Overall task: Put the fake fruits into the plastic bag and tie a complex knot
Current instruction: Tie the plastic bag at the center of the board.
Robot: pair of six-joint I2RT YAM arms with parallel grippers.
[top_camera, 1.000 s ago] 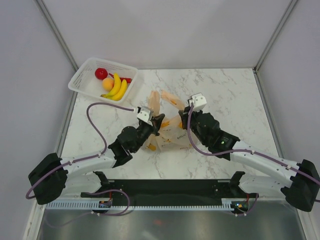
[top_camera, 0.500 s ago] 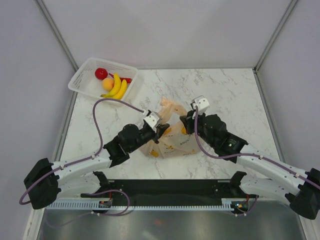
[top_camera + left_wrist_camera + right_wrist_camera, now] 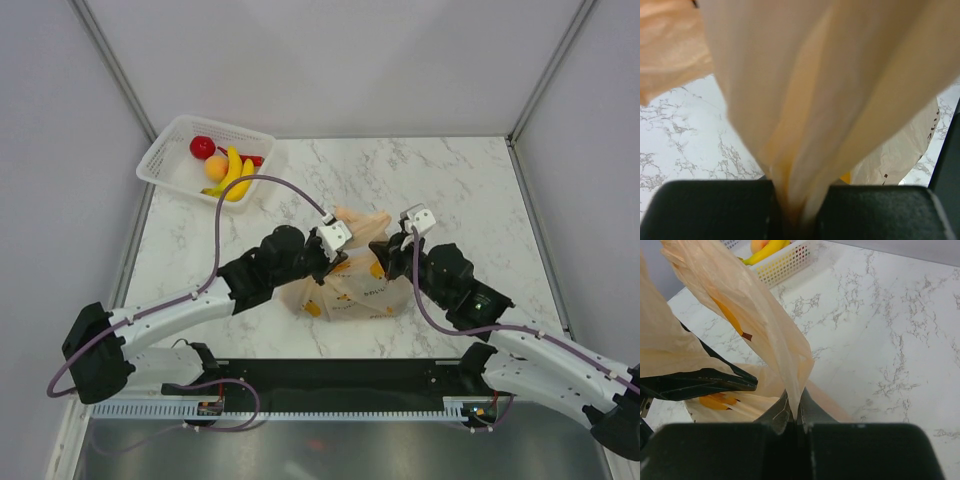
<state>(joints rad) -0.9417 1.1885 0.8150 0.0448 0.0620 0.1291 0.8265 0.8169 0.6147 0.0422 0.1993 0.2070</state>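
The peach plastic bag [image 3: 352, 290] lies bulging on the marble between my arms. Its handle strips [image 3: 360, 220] bunch over its top; whether they form a knot I cannot tell. My left gripper [image 3: 328, 262] is shut on one strip [image 3: 805, 100], which fills the left wrist view above the gripper [image 3: 795, 197]. My right gripper [image 3: 388, 256] is shut on the other strip [image 3: 765, 325], pinched at the gripper [image 3: 795, 410]. Fake fruits stay in the basket: a red apple [image 3: 202, 147], a peach [image 3: 216, 166], bananas [image 3: 236, 174] and a chili [image 3: 253, 160].
The white lattice basket [image 3: 166, 150] stands at the table's far left corner; its wall [image 3: 785, 262] also shows in the right wrist view. The left gripper's black fingers [image 3: 705, 382] reach in close to the right gripper. Grey walls enclose the table.
Both grippers have moved right, holding their strips. The strips that lay spread out beyond the bag are now gathered over its top, and the bag has shifted right.
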